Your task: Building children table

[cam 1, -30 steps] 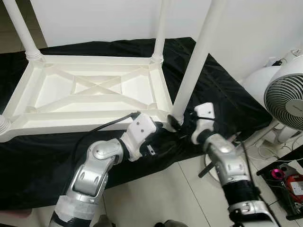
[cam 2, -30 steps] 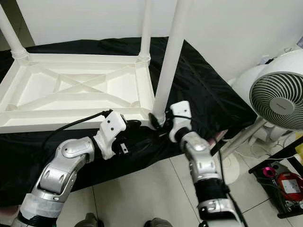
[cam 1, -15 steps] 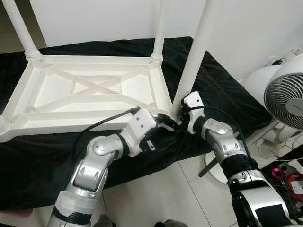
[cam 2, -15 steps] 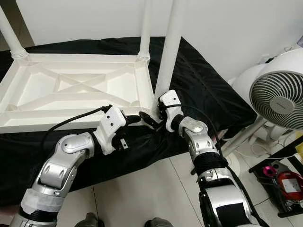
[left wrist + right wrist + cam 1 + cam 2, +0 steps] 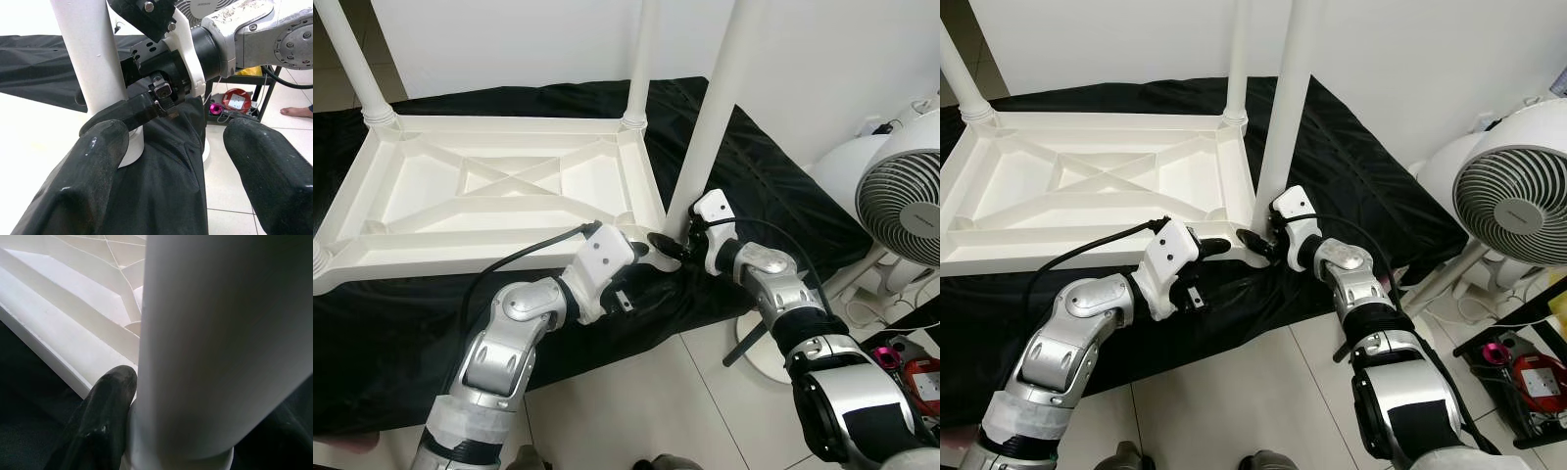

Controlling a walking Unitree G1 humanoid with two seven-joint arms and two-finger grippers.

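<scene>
The white children's table (image 5: 509,186) lies upside down on a black cloth (image 5: 764,186), its legs standing up. My right gripper (image 5: 678,245) is at the base of the near right leg (image 5: 710,127), shut on it; in the right wrist view one black finger (image 5: 105,416) presses against the leg (image 5: 210,333). My left gripper (image 5: 656,250) sits just left of that corner, open. In the left wrist view its fingers (image 5: 105,147) stand wide apart with only cloth between them, facing the leg (image 5: 93,58) and the right gripper.
Two more legs rise at the far left (image 5: 352,59) and far middle (image 5: 644,59). A white standing fan (image 5: 906,191) is close on the right, with a low rack holding a red item (image 5: 906,370) beside it. Tiled floor (image 5: 646,401) lies below the cloth's edge. A person's foot (image 5: 293,111) is on the floor.
My right arm has swung in toward the leg's base and its gripper now hugs the leg. The left gripper has edged slightly closer to the same corner.
</scene>
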